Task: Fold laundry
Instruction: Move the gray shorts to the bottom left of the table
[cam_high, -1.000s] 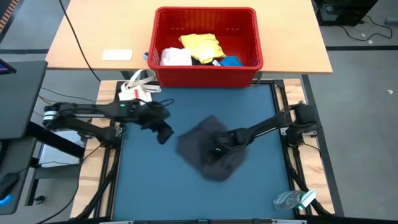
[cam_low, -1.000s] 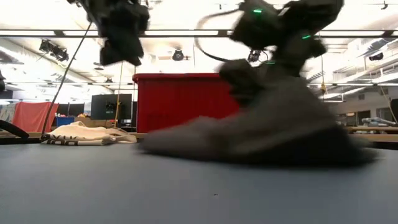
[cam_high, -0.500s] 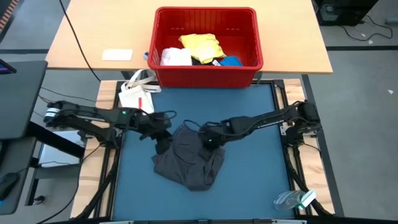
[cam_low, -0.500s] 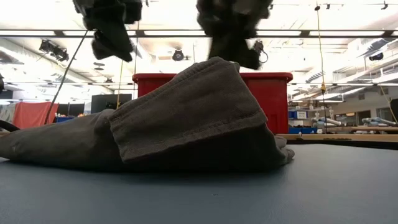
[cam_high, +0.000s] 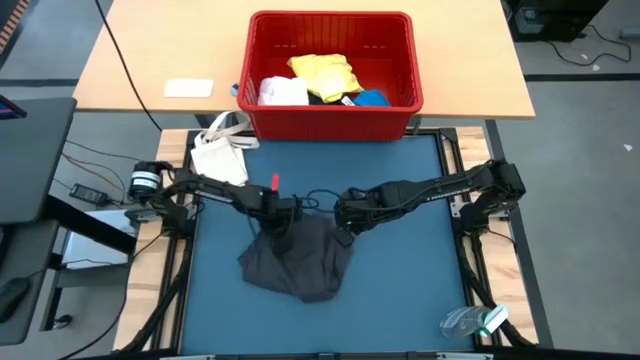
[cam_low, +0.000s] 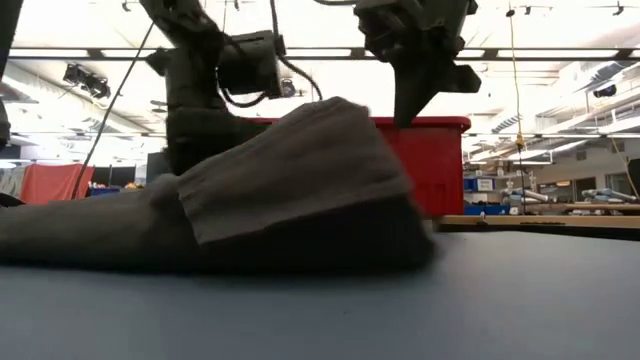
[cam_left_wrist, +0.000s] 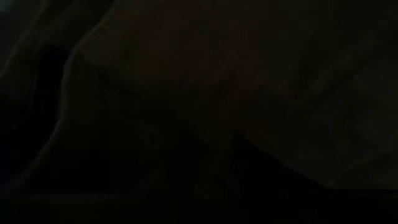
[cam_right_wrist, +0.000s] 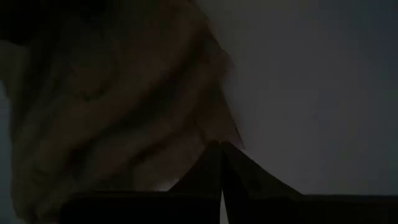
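The dark grey garment (cam_high: 297, 258) lies crumpled on the blue worktop (cam_high: 410, 290), left of its centre, about midway between the front and back edges. In the low view the cloth (cam_low: 250, 195) forms a mound with a folded flap on top.

The left gripper (cam_high: 285, 212) sits at the back edge of the garment, pressed down onto the cloth. Its wrist view shows only dark fabric close to the lens, so whether the fingers hold cloth cannot be told.

The right gripper (cam_high: 345, 215) is just beside the garment's back right corner. Its fingers are closed tip to tip (cam_right_wrist: 222, 163), with nothing visible between them; the cloth (cam_right_wrist: 112, 106) lies ahead of them and to one side.

Beyond the back edge of the worktop stands the red basket (cam_high: 331, 120), holding a yellow piece (cam_high: 325, 72), a white cloth (cam_high: 282, 92) and a small blue piece (cam_high: 372, 98). A white bag (cam_high: 222, 155) lies at the back left corner.
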